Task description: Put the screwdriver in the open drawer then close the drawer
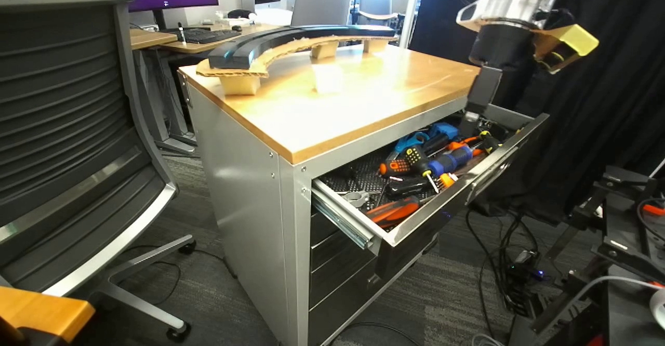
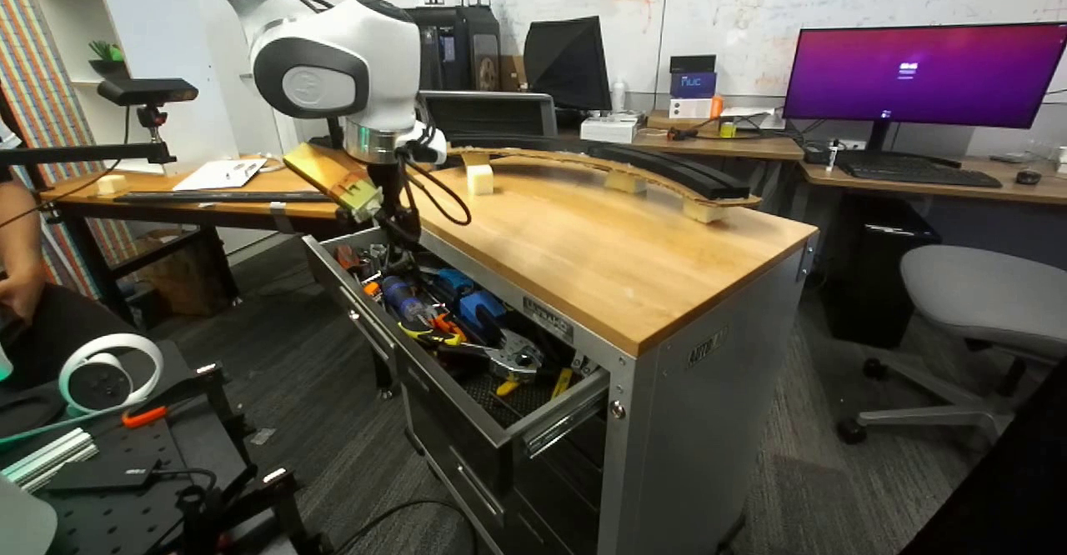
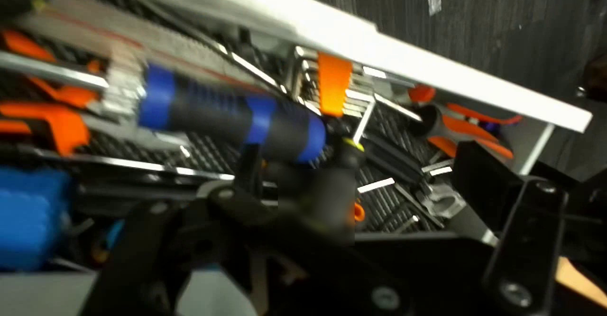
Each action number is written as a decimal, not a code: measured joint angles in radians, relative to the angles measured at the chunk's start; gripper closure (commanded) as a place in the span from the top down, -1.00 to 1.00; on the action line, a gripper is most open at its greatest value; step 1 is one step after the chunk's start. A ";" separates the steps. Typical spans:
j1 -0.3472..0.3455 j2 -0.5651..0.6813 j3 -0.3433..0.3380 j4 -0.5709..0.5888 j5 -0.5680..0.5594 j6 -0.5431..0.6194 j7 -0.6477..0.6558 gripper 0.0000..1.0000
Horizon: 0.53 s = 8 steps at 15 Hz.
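The screwdriver, a stubby black tool with yellow marks and a short silver shaft, lies in the drawer in an exterior view (image 1: 416, 159). In the wrist view the screwdriver (image 3: 350, 157) shows its yellow collar; the rest of its handle is blurred and partly hidden. I cannot pick it out in the remaining exterior view. The drawer (image 1: 441, 196) is pulled out, in both exterior views (image 2: 454, 417); its bright rim (image 3: 427, 70) crosses the wrist view. My gripper (image 3: 367, 176) is open, its fingers wide apart above the tools. It also shows over the drawer in both exterior views (image 1: 470, 120) (image 2: 402, 247).
A blue-and-black handle (image 3: 232, 116), an orange hex key holder (image 3: 334, 86), orange-handled pliers (image 1: 393, 211) and a blue tool (image 3: 31, 216) crowd the drawer. The wooden top (image 1: 415, 78) overhangs behind it, with a curved black piece (image 1: 301, 42) on blocks. A chair (image 1: 78, 128) stands beside the cabinet.
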 measured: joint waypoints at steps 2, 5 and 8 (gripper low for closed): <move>-0.007 -0.027 -0.043 -0.049 -0.109 -0.073 0.117 0.46; -0.020 -0.060 -0.096 -0.092 -0.206 -0.188 0.240 -0.03; -0.024 -0.062 -0.116 -0.115 -0.214 -0.200 0.268 -0.47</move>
